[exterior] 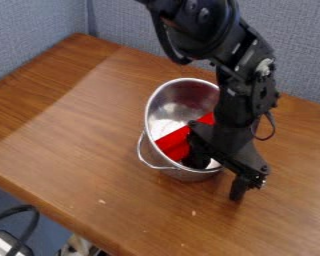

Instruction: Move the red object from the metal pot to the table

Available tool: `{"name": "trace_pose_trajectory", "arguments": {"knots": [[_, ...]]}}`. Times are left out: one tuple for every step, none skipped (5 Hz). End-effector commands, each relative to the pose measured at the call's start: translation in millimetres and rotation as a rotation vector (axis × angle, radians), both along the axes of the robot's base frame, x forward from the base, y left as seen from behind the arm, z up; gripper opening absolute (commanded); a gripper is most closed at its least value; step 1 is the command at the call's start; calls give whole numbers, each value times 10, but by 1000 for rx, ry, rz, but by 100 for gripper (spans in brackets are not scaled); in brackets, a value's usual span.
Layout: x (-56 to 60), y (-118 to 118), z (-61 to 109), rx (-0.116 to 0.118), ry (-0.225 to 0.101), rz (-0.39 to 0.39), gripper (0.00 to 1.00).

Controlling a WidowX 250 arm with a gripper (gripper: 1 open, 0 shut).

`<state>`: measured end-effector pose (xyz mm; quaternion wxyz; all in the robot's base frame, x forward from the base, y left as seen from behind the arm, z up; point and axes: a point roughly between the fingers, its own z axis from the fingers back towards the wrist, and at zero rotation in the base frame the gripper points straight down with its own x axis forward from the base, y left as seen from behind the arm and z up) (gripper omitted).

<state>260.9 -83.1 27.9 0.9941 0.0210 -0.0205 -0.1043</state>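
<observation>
The end effector (pixel 219 172) stands wide at the pot's near rim, one finger over the pot and one outside. The red block (pixel 178 143) lies inside the metal pot (pixel 156 111), just beside the inner finger, perhaps touching it. The worktop (pixel 76 130) extends beneath both.

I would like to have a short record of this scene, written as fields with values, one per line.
container: metal pot, on the table, its opening partly covered by the arm
target: red object, still to be taken out; lies inside the pot, partly hidden by the jaws
arm: black, reaching over the pot from above
jaws: at the pot's right side in the view; grip on the red object cannot be told
surface: wooden table
background: grey-blue wall panels
</observation>
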Motion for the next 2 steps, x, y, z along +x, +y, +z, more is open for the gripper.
{"name": "trace_pose_trajectory", "arguments": {"knots": [[123, 112, 27, -2, -30, -48, 100], [196, 192, -5, -3, -35, -102, 0]]}}
